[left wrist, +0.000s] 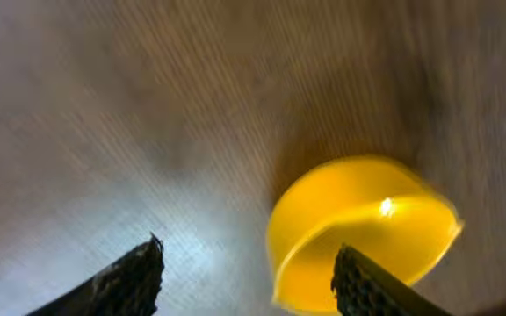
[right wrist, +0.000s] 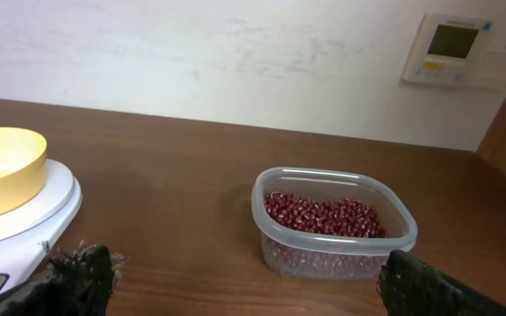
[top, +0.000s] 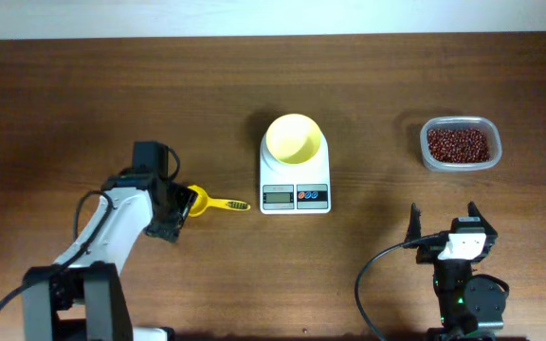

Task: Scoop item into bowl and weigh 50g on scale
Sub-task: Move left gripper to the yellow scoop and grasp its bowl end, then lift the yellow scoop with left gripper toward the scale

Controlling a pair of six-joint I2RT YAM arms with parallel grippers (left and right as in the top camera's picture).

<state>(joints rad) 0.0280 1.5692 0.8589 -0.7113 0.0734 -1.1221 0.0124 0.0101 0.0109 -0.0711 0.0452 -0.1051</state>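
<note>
The white digital scale (top: 295, 192) sits mid-table, with its display and its red and blue buttons facing the near edge. The pale-yellow bowl (top: 294, 139) stands upright on the scale's far part.

The dark red-brown beans (top: 459, 144) are heaped in a clear rectangular container (right wrist: 323, 256) far to the right, well apart from the scale.

A small yellow scoop (top: 224, 204) lies on the table just left of the scale. Its handle points right toward the scale and its round cup is at the left end.

The left gripper (left wrist: 246, 279) is low over the scoop's cup, its two fingers spread with part of the cup between them. In the blurred left wrist view the cup sits at the right-hand finger (left wrist: 369, 285), partly behind it and partly between the two. I cannot tell whether that finger touches the cup.

The right gripper (top: 443, 220) hangs near the table's near edge on the right, nearer than the container. Its fingers are spread wide with nothing between them.
</note>
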